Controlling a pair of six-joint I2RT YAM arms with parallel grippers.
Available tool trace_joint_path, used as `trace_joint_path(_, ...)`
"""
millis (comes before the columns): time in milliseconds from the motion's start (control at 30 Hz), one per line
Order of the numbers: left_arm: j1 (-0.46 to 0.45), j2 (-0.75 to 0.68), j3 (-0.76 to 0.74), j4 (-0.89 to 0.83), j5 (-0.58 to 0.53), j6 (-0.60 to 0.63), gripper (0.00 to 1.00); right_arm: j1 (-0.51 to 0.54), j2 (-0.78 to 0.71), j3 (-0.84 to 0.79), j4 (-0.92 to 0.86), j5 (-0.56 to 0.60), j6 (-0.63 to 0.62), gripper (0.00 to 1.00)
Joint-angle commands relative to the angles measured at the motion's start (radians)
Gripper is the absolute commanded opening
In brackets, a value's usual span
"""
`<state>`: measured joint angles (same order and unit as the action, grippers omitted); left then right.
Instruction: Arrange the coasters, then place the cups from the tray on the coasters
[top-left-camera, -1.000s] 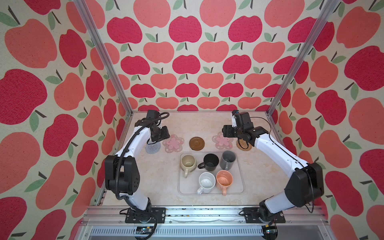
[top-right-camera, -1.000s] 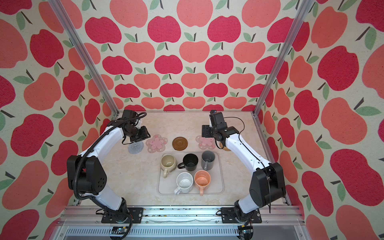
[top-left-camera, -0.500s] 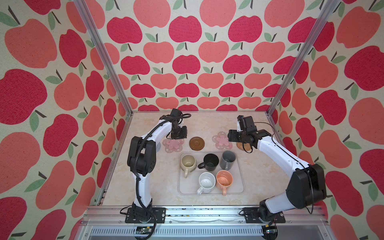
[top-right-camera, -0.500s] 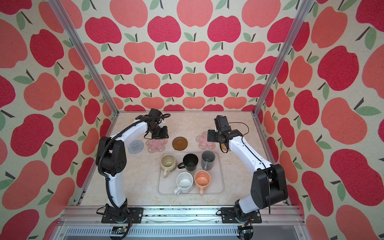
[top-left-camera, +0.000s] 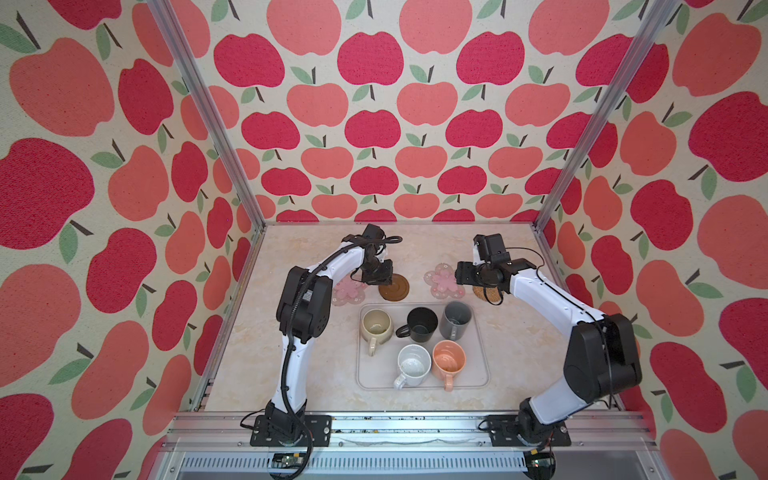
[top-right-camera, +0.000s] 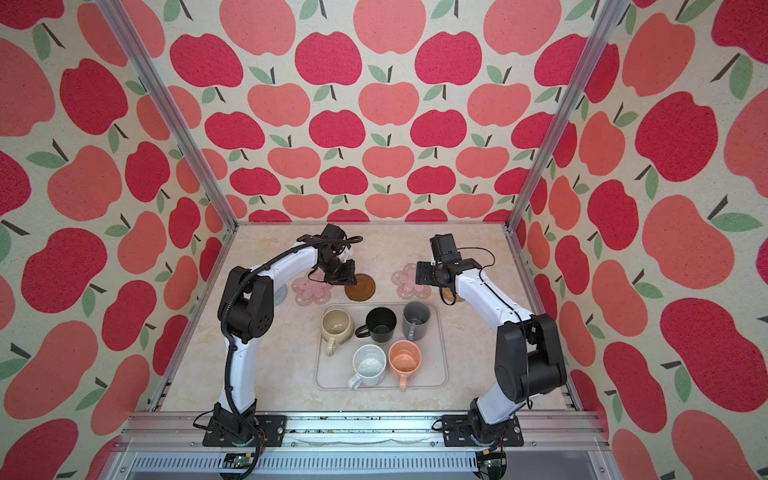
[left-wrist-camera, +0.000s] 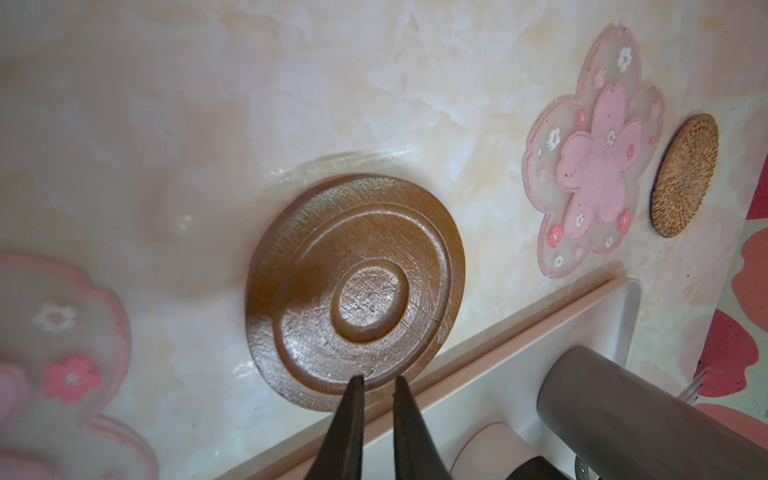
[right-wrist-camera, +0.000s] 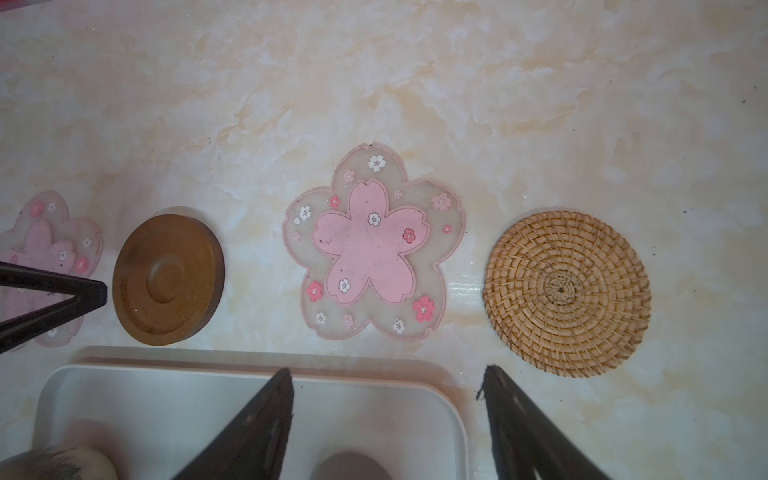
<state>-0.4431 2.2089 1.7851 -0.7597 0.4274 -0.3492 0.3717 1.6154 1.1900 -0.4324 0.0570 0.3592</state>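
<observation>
Showing concentric grooves, brown wooden coaster (left-wrist-camera: 353, 291), scuffed sheen

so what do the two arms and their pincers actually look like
Both match: the left arm and right arm have glossy white links between bulky black joint housings, on black base plates. Black cables run along them. The left pincer and right pincer are slim, dark and tapered. No markings are legible.

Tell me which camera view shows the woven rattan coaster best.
The right wrist view: the rattan coaster lies whole and close there, weave sharp, nothing covering it. The left wrist view shows it small, slanted and farther off. In both top views the right arm partly hides it.
</observation>
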Motion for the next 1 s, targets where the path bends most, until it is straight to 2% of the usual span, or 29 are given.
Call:
trace_joint_path(0,-0.012,0.042,0.047,-0.019,0.019,-0.002,0.17,-0.007,0.041,0.055,0.018,-0.042,-0.011,0.74)
trace_joint_path(233,-0.017,0.093,0.078,-0.021,0.019,-0.008,0.17,-0.008,0.095,0.091,0.004,-0.05,0.015,0.74)
trace_joint_path(667,-0.012,0.154,0.111,-0.023,-0.024,-0.026,0.18,-0.008,0.095,0.089,-0.004,-0.033,0.035,0.74)
trace_joint_path(967,-0.011,0.205,0.19,-0.039,-0.076,-0.044,0.2,-0.01,0.093,0.085,-0.008,-0.031,0.029,0.74)
